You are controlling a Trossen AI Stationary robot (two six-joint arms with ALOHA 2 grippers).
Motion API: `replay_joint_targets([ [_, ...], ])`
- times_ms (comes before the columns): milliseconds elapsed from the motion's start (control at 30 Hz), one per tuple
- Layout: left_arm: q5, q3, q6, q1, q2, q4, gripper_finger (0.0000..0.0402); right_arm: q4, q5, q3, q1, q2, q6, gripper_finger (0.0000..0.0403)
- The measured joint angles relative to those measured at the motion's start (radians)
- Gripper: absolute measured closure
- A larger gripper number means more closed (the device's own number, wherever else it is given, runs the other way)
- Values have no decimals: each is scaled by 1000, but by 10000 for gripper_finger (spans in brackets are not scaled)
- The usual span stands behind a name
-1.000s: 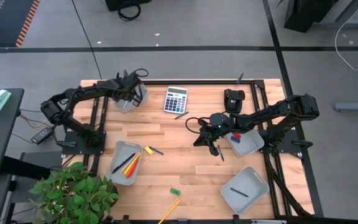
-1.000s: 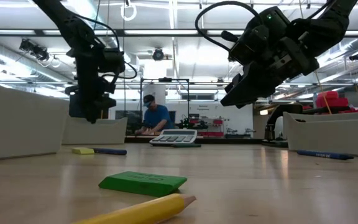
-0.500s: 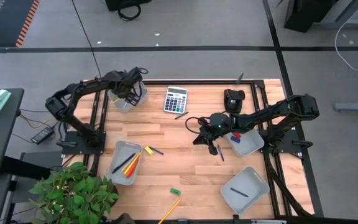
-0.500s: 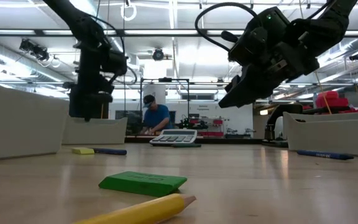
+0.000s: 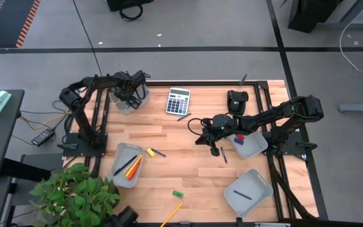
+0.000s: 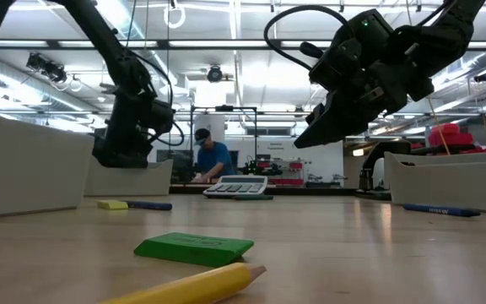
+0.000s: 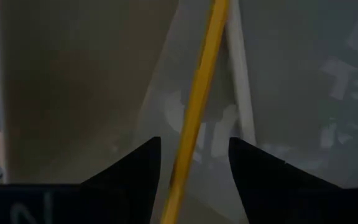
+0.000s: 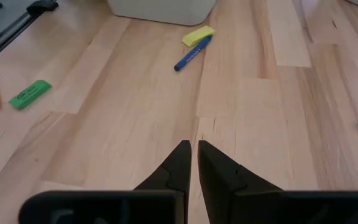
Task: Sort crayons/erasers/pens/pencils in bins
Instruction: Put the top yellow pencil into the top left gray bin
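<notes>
Over the far-left bin (image 5: 131,101), the left end effector (image 7: 191,162), fingers parted, straddles a pencil (image 7: 197,106). Right end effector (image 8: 191,163) nearly closed, empty. Eraser (image 5: 178,194) and pens (image 5: 222,154) remain unsorted.

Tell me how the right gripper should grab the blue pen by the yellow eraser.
Grip the blue pen mid-barrel, coming from above with fingers across its width. It lies flat on the table, one end against the yellow eraser, so stay toward the free end. The right gripper is shut; open first.

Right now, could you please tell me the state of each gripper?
Left gripper: open over the far-left bin, a pencil between its fingers.
Right gripper: closed, holding nothing.
</notes>
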Motion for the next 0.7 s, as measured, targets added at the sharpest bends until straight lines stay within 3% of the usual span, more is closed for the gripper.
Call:
replay_joint_targets([
  [267,-1,0,7,5,5,4,239,0,27,0,0,0,14,365],
  [700,1,53,23,2,5,-50,359,0,70,0,0,0,-9,365],
])
